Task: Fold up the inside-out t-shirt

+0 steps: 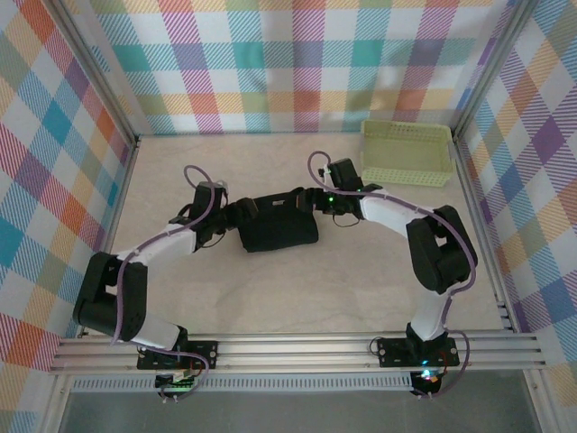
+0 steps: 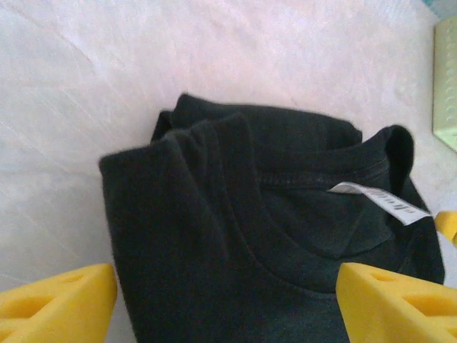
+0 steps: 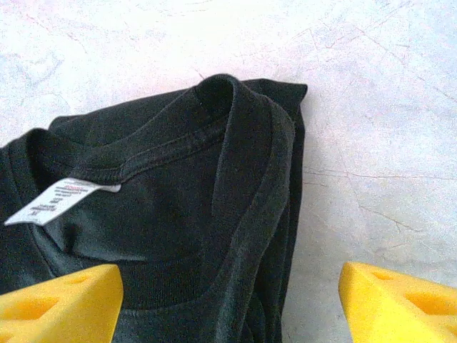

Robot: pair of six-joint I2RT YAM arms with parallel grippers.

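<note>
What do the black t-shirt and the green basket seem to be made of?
The t-shirt looks like soft, matte knit fabric, perhaps cotton: stitched collar, limp folds. The basket looks like rigid pale green plastic: straight walls with a fine grid of holes.

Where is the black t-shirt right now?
In the top view, the t-shirt lies folded mid-table between the left gripper and right gripper, with the green basket at the far right.
</note>
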